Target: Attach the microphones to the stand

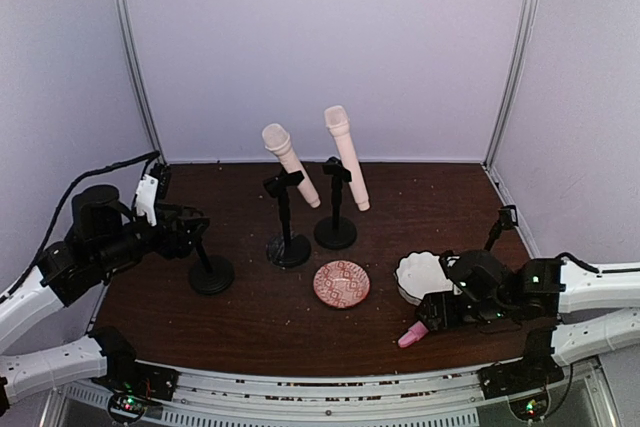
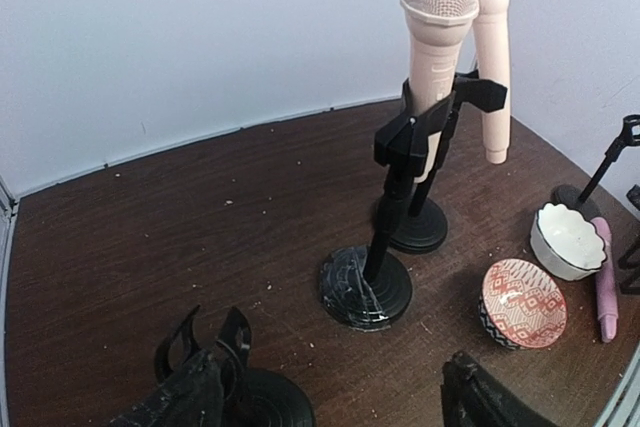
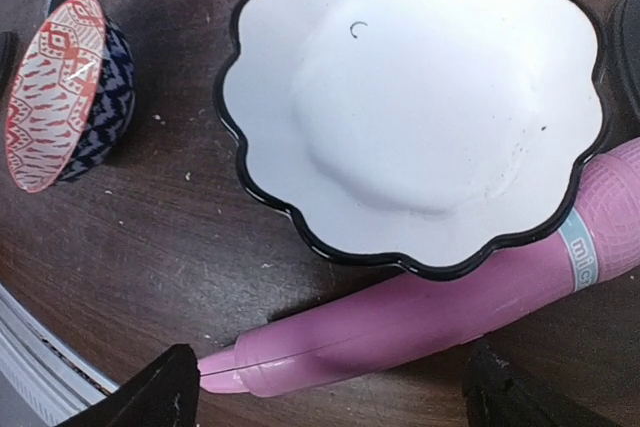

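Observation:
Two pale peach microphones [image 1: 290,162] [image 1: 345,152] sit tilted in the clips of two black stands [image 1: 288,247] [image 1: 335,232] mid-table; in the left wrist view they are the near microphone [image 2: 437,57] and the far microphone [image 2: 492,57]. A third stand [image 1: 211,273] at the left has an empty clip [image 2: 210,342]. My left gripper [image 1: 185,227] [image 2: 335,407] is open, its left finger beside that clip. The pink microphone [image 3: 420,322] [image 1: 412,335] lies flat against the white bowl. My right gripper [image 1: 440,312] [image 3: 330,392] is open, low over its handle end, one finger at each side.
A white scalloped bowl [image 1: 420,275] [image 3: 240,97] touches the pink microphone. A red patterned dish [image 1: 341,284] [image 3: 60,97] lies in front of the two loaded stands. A fourth, bare stand [image 1: 503,219] stands at the back right. White walls close in the table.

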